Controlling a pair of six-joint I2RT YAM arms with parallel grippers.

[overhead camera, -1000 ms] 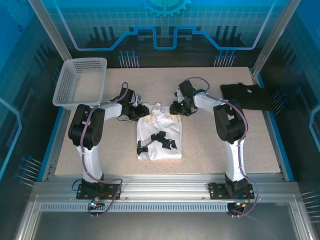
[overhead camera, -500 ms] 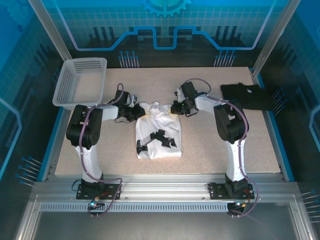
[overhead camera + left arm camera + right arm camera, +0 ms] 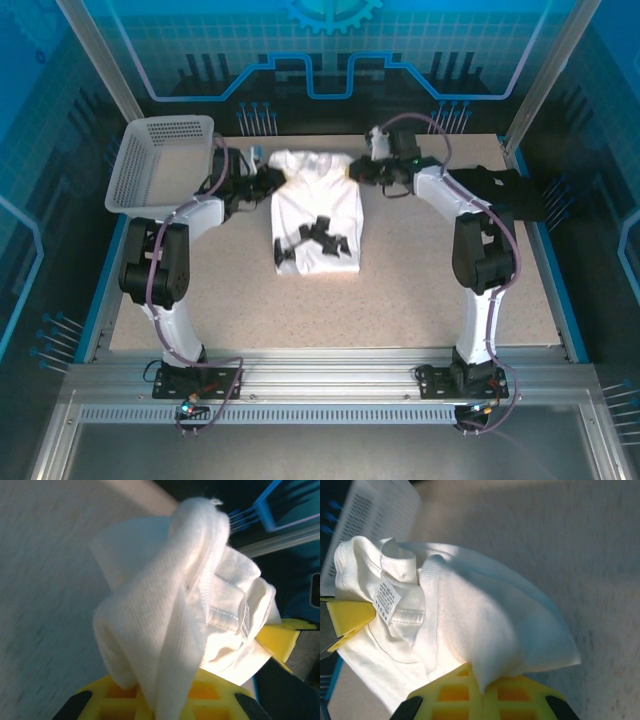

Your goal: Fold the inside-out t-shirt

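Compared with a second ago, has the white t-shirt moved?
Yes. The t-shirt has been pulled away from the robot: its collar end, earlier level with the near rim of the white basket, now sits level with the basket's middle.

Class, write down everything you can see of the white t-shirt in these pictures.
The white t-shirt is soft knitted cotton by its look, wrinkled, with dark marks on its near half. It lies lengthwise on the speckled table, its far end gathered and raised. The left tool and right tool each pinch a bunch of that end. Its ribbed neckband and sewn-in label show.
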